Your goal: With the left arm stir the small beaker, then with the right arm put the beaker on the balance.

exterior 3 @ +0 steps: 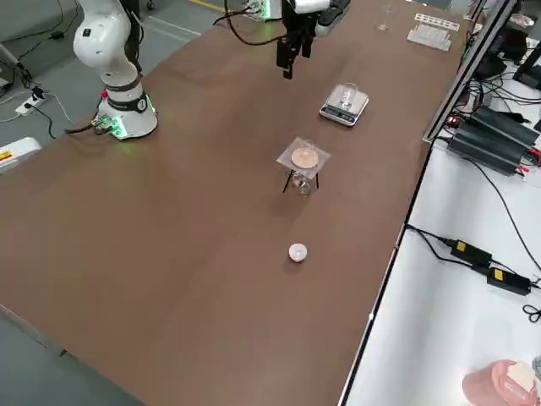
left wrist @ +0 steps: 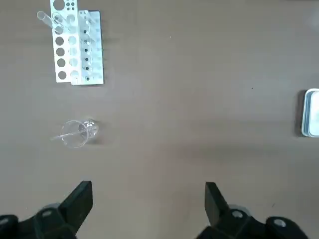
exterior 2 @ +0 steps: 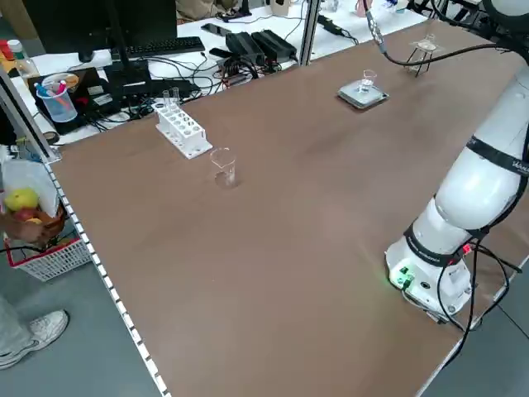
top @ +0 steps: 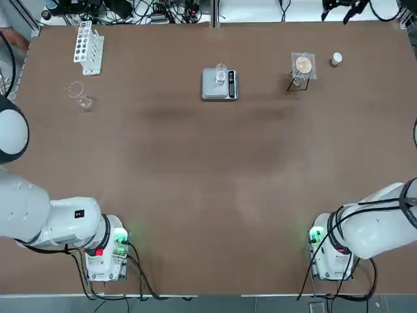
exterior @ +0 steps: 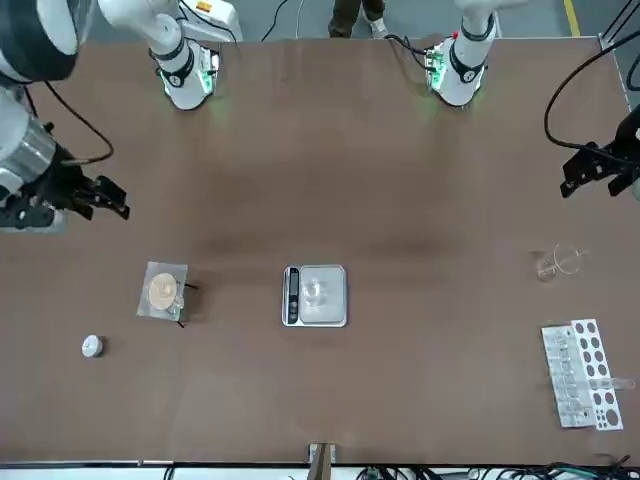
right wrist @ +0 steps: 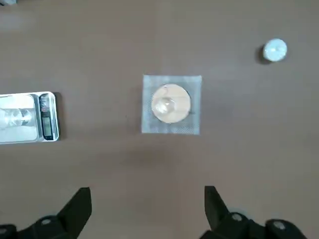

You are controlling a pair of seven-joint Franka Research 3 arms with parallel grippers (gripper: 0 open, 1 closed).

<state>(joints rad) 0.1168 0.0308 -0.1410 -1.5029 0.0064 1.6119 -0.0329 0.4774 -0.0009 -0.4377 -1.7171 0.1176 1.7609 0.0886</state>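
I find the small beaker (top: 221,73) standing on the balance (top: 219,84), upper centre of the top view. My right claw (exterior: 98,197) hangs open at the front view's left edge, holding nothing. My left claw (exterior: 598,168) hangs open at the right edge, likewise unladen.

Plain brown counter (top: 208,182), grey balance (top: 219,85) with silvery plate (dark control strip), clear small beaker (top: 221,74), white test tube rack (top: 88,47), white arms, green-lit bases, black grippers.
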